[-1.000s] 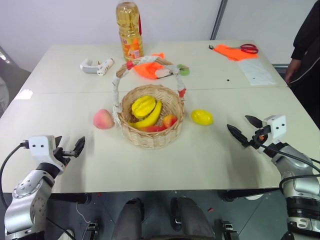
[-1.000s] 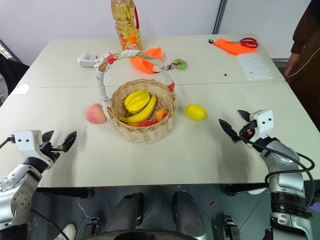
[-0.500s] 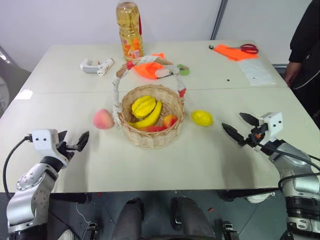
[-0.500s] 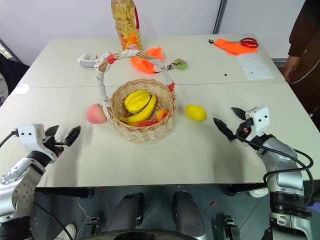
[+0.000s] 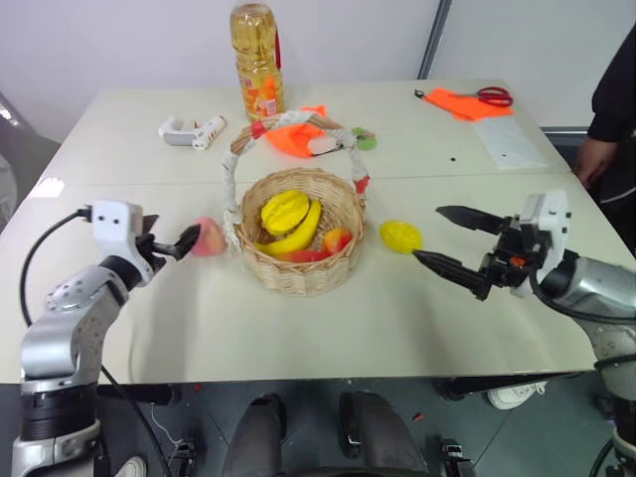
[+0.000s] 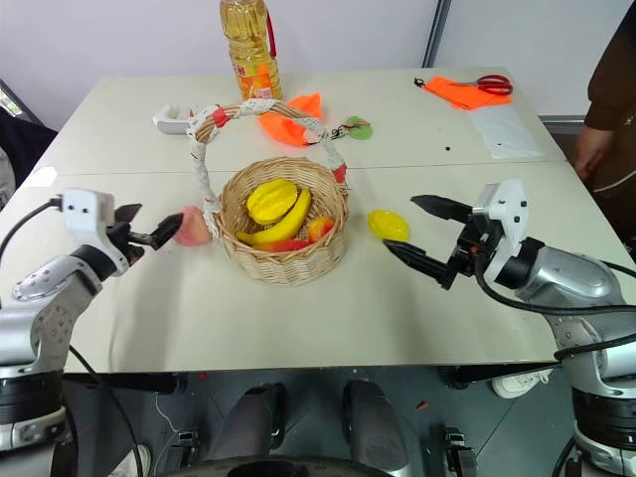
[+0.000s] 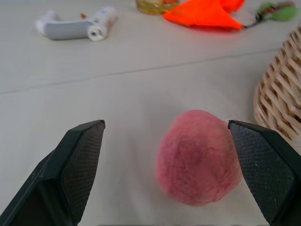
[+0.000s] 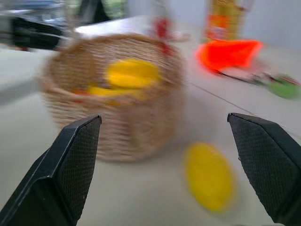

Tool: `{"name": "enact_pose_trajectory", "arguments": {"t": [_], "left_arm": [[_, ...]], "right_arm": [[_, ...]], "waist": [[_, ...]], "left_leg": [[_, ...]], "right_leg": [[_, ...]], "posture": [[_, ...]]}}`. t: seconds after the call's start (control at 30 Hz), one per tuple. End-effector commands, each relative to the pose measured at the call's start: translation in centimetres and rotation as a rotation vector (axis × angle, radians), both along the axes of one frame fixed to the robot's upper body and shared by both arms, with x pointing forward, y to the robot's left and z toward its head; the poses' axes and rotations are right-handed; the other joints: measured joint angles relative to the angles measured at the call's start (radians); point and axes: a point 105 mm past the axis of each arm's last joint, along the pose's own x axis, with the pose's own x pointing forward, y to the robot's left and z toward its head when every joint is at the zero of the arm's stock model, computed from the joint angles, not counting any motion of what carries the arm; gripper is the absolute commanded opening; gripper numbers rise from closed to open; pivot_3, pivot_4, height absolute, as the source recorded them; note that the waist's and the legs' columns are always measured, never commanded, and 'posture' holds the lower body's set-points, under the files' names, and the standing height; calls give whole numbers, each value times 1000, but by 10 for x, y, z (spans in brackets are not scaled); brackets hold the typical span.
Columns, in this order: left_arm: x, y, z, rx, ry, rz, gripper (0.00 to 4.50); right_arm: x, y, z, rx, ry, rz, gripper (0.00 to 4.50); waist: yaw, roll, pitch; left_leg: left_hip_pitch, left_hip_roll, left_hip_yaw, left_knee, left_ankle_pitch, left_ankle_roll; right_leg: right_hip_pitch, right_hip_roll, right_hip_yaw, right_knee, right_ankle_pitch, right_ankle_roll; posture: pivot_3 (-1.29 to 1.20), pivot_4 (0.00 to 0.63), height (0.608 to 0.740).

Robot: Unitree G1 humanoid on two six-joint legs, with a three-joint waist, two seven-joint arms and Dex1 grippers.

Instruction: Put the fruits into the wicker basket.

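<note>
Left wrist view: left gripper [image 7: 164, 165] fingers spread wide, empty, peach [image 7: 197, 162] lying between and just ahead of them, nearer one finger, beside the wicker basket [image 7: 282, 101]. Right gripper [image 5: 452, 243] likewise spread, empty; lemon [image 5: 399, 236] just beyond its lower fingertip, long axis roughly in line with the fingers. Each arm is nearest its own fruit.

- basket [image 5: 298, 268]: tan weave, white-wrapped handle, red ends
- peach [image 7: 197, 162]: pink
- lemon [image 5: 399, 236]: yellow
- banana [image 5: 298, 235]: yellow
- cloth [image 5: 295, 137]: orange
- scissors [image 5: 492, 96]: red handles
- bottle [image 5: 257, 60]: amber oil
- table [image 5: 397, 318]: cream
</note>
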Motion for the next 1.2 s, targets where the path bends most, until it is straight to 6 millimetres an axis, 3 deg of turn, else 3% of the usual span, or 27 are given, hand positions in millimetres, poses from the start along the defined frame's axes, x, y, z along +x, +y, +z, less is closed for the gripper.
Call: {"name": "enact_pose_trajectory", "arguments": {"t": [0.03, 0.33, 0.5, 0.7, 0.8, 1.0, 1.1, 1.2], "left_arm": [[7, -2, 1, 40, 20, -18, 4500], [21, -12, -14, 75, 106, -37, 4500], [20, -10, -18, 86, 136, -38, 2201], [17, -2, -10, 85, 104, -18, 2201], [9, 4, 5, 80, 28, -19, 2201], [-42, 34, 35, 5, -44, -83, 2201], [-64, 18, 53, -46, -70, -225, 2201], [-74, -10, 79, -123, -130, -367, 2201]], "right_arm": [[-18, 26, 10, -12, -16, 135, 4460], [-26, 57, 13, 15, -44, 222, 4460], [-26, 57, 11, 25, -49, 229, 4500], [-26, 60, 12, 40, -61, 242, 4500], [-26, 61, 13, 38, -69, 246, 4500], [-23, 54, 22, 54, -91, 232, 4500], [-19, 51, 23, 50, -90, 226, 4500], [-13, 48, 25, 55, -92, 219, 4500]], "waist": [[1, 0, 0], [-1, -1, 0], [-1, -1, 0], [-2, -1, 0], [-5, -1, 0], [-2, -1, 0], [6, -2, 0], [16, -2, 0]], "left_leg": [[0, 0, 0, 0, 0, 0], [0, 0, 0, 0, 0, 0], [0, 1, 0, 0, 0, 0], [1, 1, 0, 0, 0, 0], [1, 2, 0, 0, 0, 0], [0, 5, 1, -2, 0, 0], [-1, 5, 1, -3, 0, 0], [-3, 5, 3, -1, 0, 0]], "right_leg": [[0, 0, 0, 0, 0, 0], [0, 0, 0, 0, 0, 0], [0, 0, 0, 0, 0, 0], [0, 0, 0, 0, -1, -2], [0, 0, 0, 0, -1, -2], [-3, 1, 0, 0, 1, -5], [-4, 0, 0, -1, 0, -5], [-2, -2, -1, -3, -2, -4]], "posture": [[0, 150, 740], [0, 150, 740], [0, 150, 740], [0, 150, 740], [0, 150, 740], [0, 150, 740], [0, 150, 740], [0, 150, 740]]}}
